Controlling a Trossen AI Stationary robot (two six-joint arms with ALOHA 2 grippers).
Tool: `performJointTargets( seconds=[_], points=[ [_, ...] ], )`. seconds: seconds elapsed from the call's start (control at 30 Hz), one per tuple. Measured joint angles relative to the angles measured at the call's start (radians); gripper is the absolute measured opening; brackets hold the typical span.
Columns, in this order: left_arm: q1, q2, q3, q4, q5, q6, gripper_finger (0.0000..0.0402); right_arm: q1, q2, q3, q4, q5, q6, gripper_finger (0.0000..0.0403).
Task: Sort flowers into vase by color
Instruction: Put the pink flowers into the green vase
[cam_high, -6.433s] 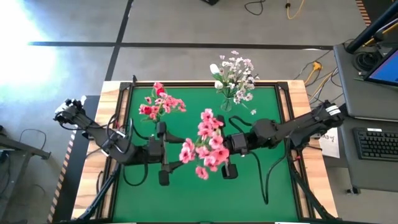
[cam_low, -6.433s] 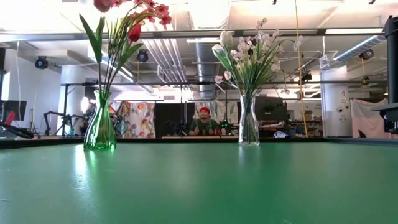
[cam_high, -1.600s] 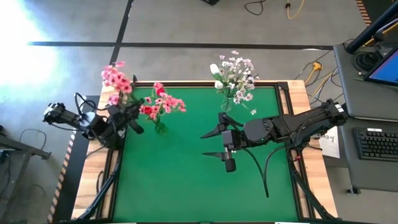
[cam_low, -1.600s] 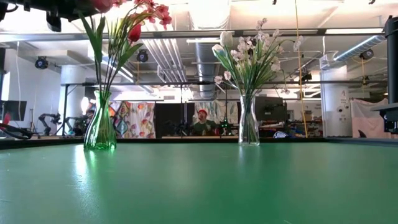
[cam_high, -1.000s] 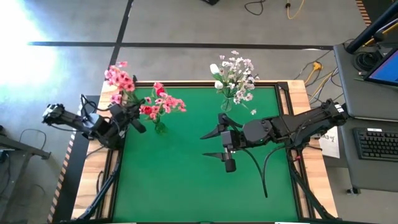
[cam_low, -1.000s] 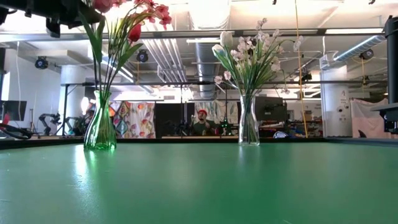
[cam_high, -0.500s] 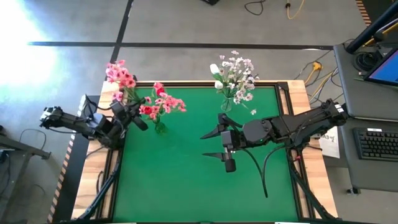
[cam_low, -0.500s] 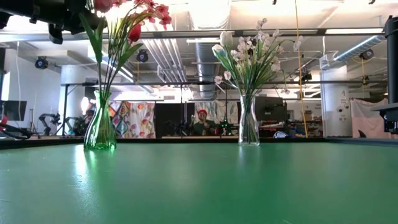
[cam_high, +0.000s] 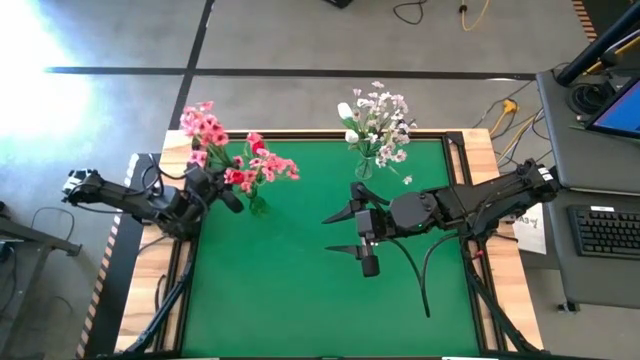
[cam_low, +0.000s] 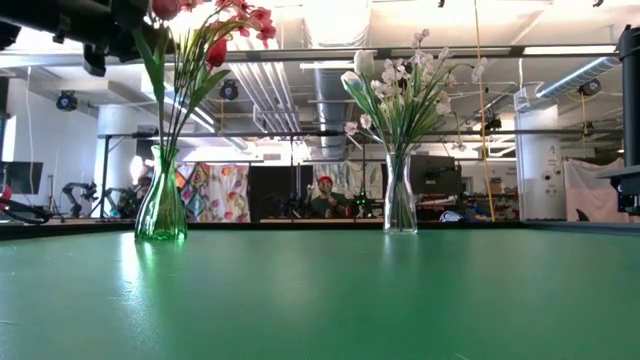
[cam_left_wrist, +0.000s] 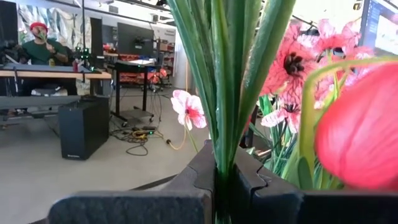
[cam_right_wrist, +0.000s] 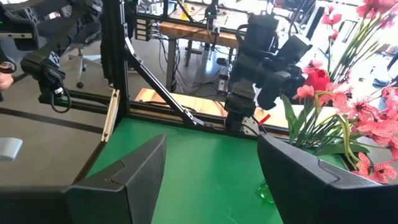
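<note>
A green glass vase (cam_high: 257, 206) with pink and red flowers (cam_high: 258, 165) stands on its base at the mat's far left. A clear vase (cam_high: 364, 169) with white flowers (cam_high: 376, 118) stands at the far middle. My left gripper (cam_high: 222, 193) hovers just left of the green vase, shut on a pink-blossomed flower (cam_high: 205, 131). In the low view the left arm (cam_low: 90, 22) is up at blossom height. My right gripper (cam_high: 337, 232) hangs open over the middle of the mat, with nothing between its fingers (cam_right_wrist: 140, 177). My left gripper pinches the pink flower's green stem (cam_left_wrist: 225, 163) between its two fingers. The fingers lie across the stem, coming roughly level from the table's left. The stem rises upright out of the fingers, the blossoms (cam_high: 203, 128) above, and the flower is lifted clear of the table.
The green mat (cam_high: 300, 290) lies bare in front of both vases. A wooden border and black frame (cam_high: 195, 140) edge the table. Cables trail from the right arm (cam_high: 470, 205). A person sits far behind the table (cam_low: 325, 195).
My left gripper has carried the pink flower toward the table's left, closer to the green vase, the flower staying upright in the hold.
</note>
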Motion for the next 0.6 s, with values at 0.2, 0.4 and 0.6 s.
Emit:
performJointTargets(
  seconds=[0.2, 0.4, 0.6],
  points=[
    [0.000, 0.016, 0.000, -0.013, -0.002, -0.037, 0.0000, 0.000, 0.000, 0.000, -0.002, 0.000, -0.003, 0.0244],
    [0.000, 0.015, 0.000, -0.012, -0.002, -0.062, 0.0016, 0.000, 0.000, 0.000, -0.002, 0.000, -0.004, 0.0249],
    [-0.003, 0.015, 0.000, -0.012, -0.002, -0.066, 0.0061, 0.000, 0.000, 0.000, -0.005, 0.000, -0.005, 0.0250]
  ],
)
